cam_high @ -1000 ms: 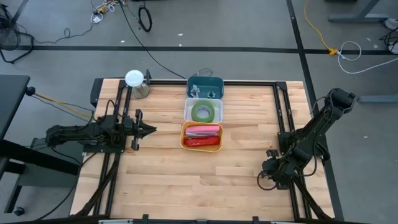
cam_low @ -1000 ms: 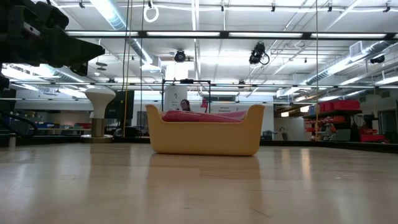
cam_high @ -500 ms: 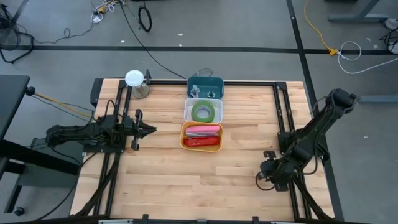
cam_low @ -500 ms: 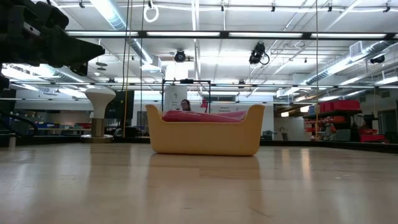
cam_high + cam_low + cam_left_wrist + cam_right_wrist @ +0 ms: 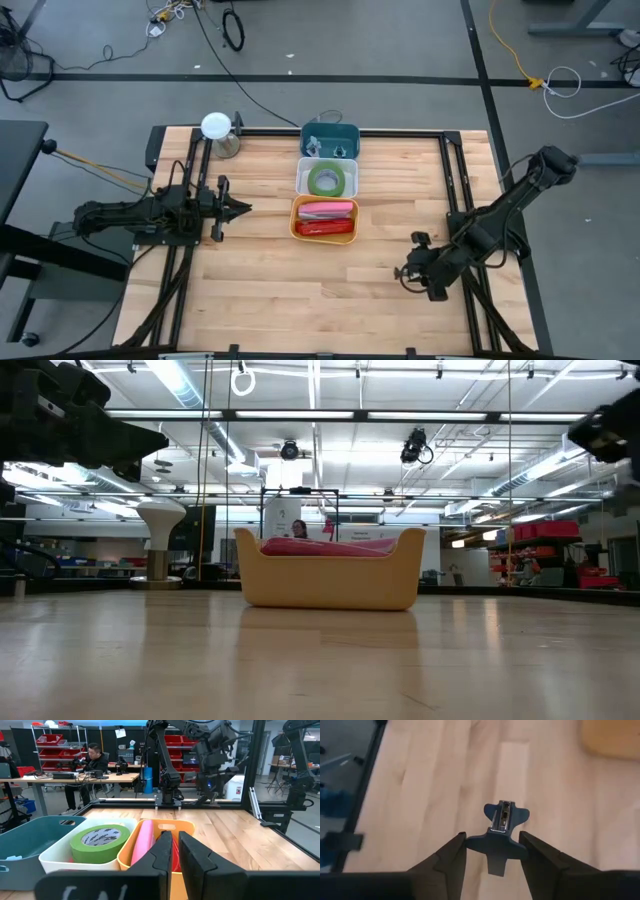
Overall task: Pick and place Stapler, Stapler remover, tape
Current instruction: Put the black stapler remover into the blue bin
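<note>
- Two arms work this table; the right gripper (image 5: pixel 412 272) sits over the near right part of the wooden table (image 5: pixel 260 290), clamped on a dark blue staple remover (image 5: pixel 500 836).
- Seen from the right wrist, the remover is pinched between the two fingers (image 5: pixel 451 855), with its metal jaw tip pointing away from the camera over bare planks.
- A corner of the orange bin (image 5: pixel 610 737) shows beyond it in that view, well apart from the remover.
- From above, that orange bin (image 5: pixel 296 222) sits mid-table and holds pink and red staplers (image 5: pixel 325 210) lying lengthwise.
- Just behind it is a white bin (image 5: pixel 300 178) containing a green roll of tape (image 5: pixel 326 180) lying flat.
- Behind the white bin stands a teal bin (image 5: pixel 348 132) at the table's far edge; its contents are too small to make out.
- The left gripper (image 5: pixel 243 208) rests with its fingers closed and empty at the left side of the table, pointing toward the orange bin.
- A white lamp-like object (image 5: pixel 217 127) stands at the far left corner.
- A seated person (image 5: pixel 90 765) is at a desk beyond the table.
</note>
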### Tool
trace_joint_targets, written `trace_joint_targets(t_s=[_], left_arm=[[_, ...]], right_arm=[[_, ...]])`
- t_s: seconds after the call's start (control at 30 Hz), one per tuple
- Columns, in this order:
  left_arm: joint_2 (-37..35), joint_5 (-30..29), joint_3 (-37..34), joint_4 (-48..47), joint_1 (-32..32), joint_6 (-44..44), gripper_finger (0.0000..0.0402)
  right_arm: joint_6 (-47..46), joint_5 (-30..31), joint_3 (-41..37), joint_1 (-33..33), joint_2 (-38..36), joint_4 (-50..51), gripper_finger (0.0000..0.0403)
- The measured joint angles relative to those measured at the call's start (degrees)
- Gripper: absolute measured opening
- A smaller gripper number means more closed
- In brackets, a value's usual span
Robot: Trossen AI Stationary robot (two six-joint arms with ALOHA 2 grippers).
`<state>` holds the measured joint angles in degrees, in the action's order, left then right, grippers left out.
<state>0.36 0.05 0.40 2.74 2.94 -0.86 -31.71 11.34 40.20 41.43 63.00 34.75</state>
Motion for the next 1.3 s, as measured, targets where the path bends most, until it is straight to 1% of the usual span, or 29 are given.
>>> trace_joint_targets(t_s=[0.3,0.5,0.7,0.83,1.07,1.3], left_arm=[[0.00,0.01,0.02,-0.02,-0.01,0.00,0.0037],[0.00,0.00,0.02,0.00,-0.02,0.00,0.0037],[0.00,0.01,0.00,-0.01,0.00,0.00,0.0037],[0.00,0.00,0.00,0.00,0.00,0.00,0.0037],[0.00,0.02,0.00,0.00,-0.02,0.00,0.0037],[0.00,0.02,0.00,0.00,-0.02,0.00,0.0037]], right_arm=[[6.16,4.67,1.10,-6.02,0.00,0.01,0.0171],[10.00,4.27,1.86,-9.93,0.02,0.78,0.0171],[15.92,4.27,6.50,-15.60,0.02,2.81,0.0171],[18.17,4.23,9.98,-19.99,0.30,4.31,0.0171],[22.75,2.06,18.08,-27.79,3.35,10.51,0.0171],[25.68,0.93,24.63,-33.94,6.89,13.19,0.0171]])
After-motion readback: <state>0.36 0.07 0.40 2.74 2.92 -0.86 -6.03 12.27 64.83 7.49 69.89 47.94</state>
